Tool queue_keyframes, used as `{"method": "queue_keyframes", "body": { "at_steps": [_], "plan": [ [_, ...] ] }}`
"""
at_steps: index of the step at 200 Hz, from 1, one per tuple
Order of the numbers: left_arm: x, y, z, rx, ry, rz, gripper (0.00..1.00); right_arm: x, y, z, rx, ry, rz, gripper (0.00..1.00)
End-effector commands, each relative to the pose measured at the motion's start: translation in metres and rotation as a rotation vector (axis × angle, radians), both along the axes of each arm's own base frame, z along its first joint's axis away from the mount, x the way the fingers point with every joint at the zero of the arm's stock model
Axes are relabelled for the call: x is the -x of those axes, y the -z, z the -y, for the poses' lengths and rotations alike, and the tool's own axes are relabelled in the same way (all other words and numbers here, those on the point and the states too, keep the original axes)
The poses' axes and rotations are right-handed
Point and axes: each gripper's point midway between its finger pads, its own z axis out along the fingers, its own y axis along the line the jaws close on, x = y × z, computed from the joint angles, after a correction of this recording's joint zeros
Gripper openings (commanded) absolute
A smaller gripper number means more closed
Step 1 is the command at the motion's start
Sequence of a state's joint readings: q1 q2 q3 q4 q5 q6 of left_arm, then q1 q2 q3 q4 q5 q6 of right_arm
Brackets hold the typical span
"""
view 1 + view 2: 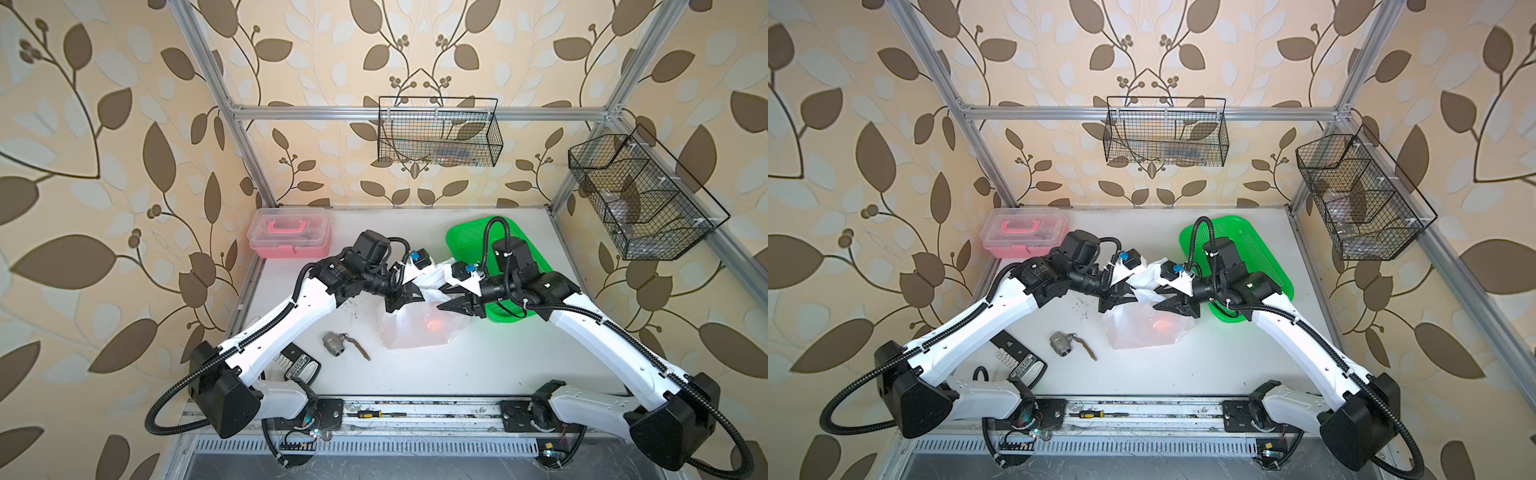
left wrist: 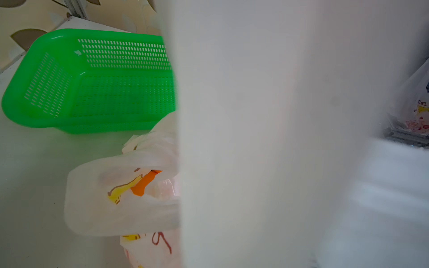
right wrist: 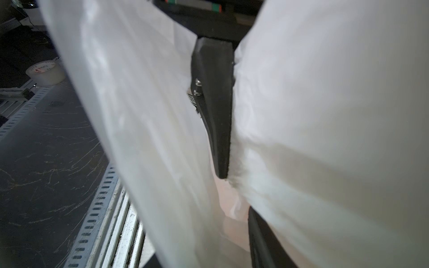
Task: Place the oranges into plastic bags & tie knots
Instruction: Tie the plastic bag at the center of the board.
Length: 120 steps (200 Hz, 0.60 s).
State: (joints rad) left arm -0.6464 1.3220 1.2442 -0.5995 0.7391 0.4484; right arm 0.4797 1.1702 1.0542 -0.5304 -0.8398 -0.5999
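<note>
The thin, translucent white plastic bag (image 1: 409, 334), printed with yellow and red cartoons, lies at the middle of the white table (image 1: 478, 365). An orange glow through its film shows where the small round oranges (image 1: 435, 322) sit. How many are inside cannot be counted, though the green mesh plastic basket (image 1: 465, 235) just beside it looks empty in the part the left wrist view shows. Both arms meet above the bag, where its handles (image 1: 432, 286) are gathered into a crumpled white bunch between them. The left gripper (image 1: 400, 302) has its jaws fully closed and appears to pinch a strand of that bunch, with film lying right across its camera. The right gripper (image 1: 452, 306) has its jaws partway apart. Its wrist view shows one black finger (image 3: 213, 111) with film draped on both sides, touching it but seemingly not clamped. No finished knot can be made out, so the tying looks unfinished. The main danger is that, with only one firm grip, a half-made wrap slackens and the handles spring apart. The clinging film could also catch on the right finger if that arm draws off, dragging the bag sideways or undoing the twist. A hard pull by the left arm might stretch or tear the thin plastic, or tip the bag so that fruit rolls out of a mouth not yet closed. With both wrist cameras veiled by film, any regrasp would be aimed nearly blind.
</note>
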Motion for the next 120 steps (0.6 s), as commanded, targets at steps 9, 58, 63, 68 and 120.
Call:
{"method": "queue_keyframes", "body": {
  "at_steps": [9, 58, 63, 68, 120],
  "plan": [
    [0.006, -0.019, 0.004, 0.049, 0.06, 0.022, 0.0, 0.004, -0.016, 0.005, -0.058, 0.002, 0.065, 0.48],
    [0.005, -0.016, 0.005, 0.036, 0.069, 0.011, 0.0, 0.004, -0.019, 0.009, -0.095, 0.025, 0.077, 0.59],
    [0.005, -0.016, 0.005, 0.036, 0.069, 0.009, 0.0, 0.003, -0.019, 0.009, -0.099, 0.032, 0.08, 0.59],
    [0.006, -0.016, 0.006, 0.037, 0.072, 0.009, 0.0, 0.002, -0.02, 0.009, -0.105, 0.036, 0.081, 0.6],
    [0.007, -0.017, 0.006, 0.04, 0.074, 0.007, 0.0, -0.008, -0.03, 0.0, -0.165, 0.059, 0.084, 0.66]
  ]
}}
